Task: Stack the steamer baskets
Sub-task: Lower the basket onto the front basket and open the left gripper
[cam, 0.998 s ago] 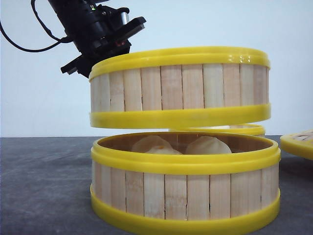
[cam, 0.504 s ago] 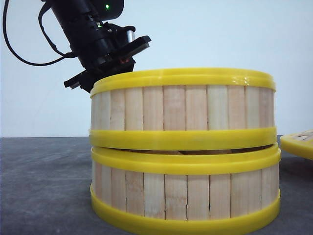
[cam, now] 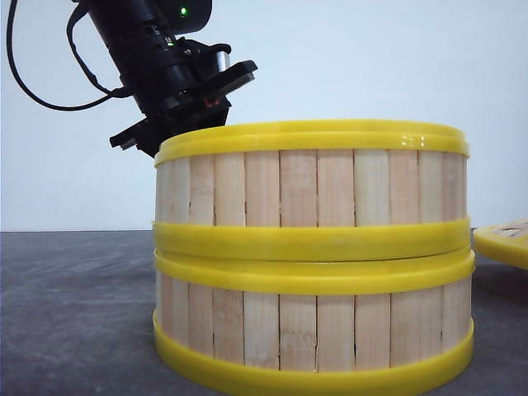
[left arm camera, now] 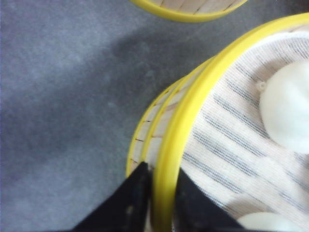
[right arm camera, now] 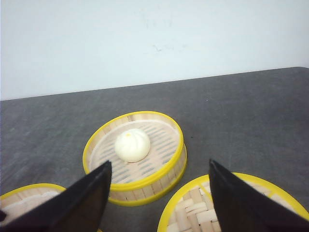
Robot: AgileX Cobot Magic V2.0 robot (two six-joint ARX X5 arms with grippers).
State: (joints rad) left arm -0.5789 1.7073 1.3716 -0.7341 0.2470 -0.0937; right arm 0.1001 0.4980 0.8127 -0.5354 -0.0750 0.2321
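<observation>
Where stacked, steamer baskets (cam: pixel 313 256) sit flush

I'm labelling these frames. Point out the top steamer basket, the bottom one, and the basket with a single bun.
top steamer basket (cam: pixel 312 188): front view, middle of its slatted wall.
bottom steamer basket (cam: pixel 313 330): front view, middle of its slatted wall.
single-bun basket (right arm camera: pixel 169 176): right wrist view, its near wall.

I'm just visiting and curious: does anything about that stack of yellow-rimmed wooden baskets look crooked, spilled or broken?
Nothing stands out. The upper yellow-rimmed slatted steamer basket sits level and lined up on the lower basket, rim to rim. The left gripper pinches the upper basket's rim, the white buns lie inside on the cloth, and no slat looks cracked.
</observation>
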